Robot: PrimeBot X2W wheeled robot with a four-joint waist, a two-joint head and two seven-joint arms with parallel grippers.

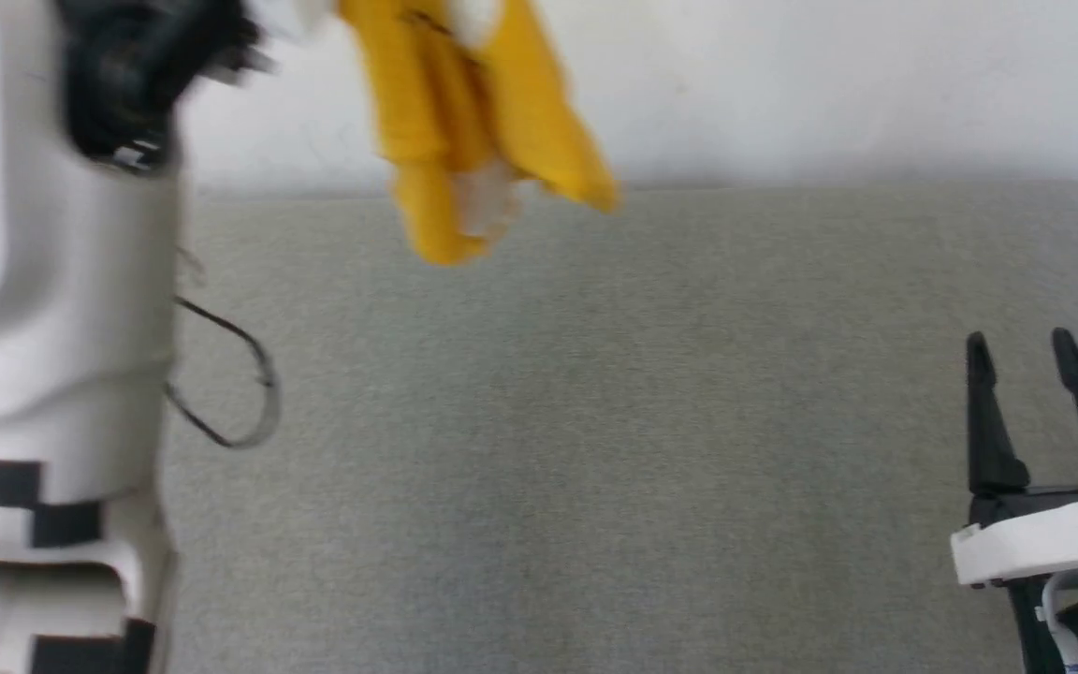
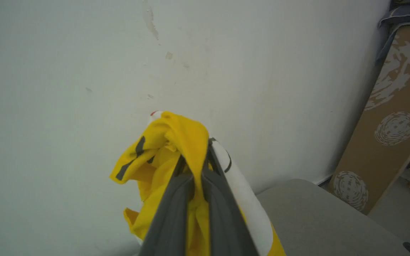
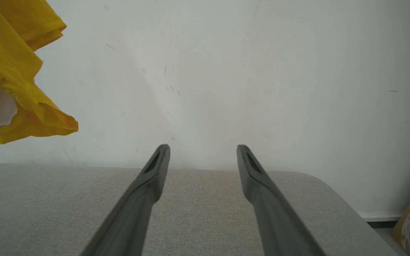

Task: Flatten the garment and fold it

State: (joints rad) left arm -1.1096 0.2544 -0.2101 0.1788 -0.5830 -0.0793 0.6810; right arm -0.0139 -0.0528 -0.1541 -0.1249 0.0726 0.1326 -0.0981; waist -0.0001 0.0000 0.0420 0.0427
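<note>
Garment (image 1: 464, 140) bunched, dangling above table's (image 1: 595, 421) far edge, pinched in the clamped left hand (image 2: 196, 153). Right hand (image 1: 1020, 342) over table's right edge, spread wide, empty. Light, limp cloth; best grabbed at lowest free corner.

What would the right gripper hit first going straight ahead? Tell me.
Probably the white wall: the open right gripper points over the grey surface; the garment hangs off to its side.

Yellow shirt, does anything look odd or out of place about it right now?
Yes. The yellow shirt hangs bunched and twisted from the shut left hand, in the air near the far edge of the grey surface rather than lying flat on it. The right hand is open and holds nothing.
</note>
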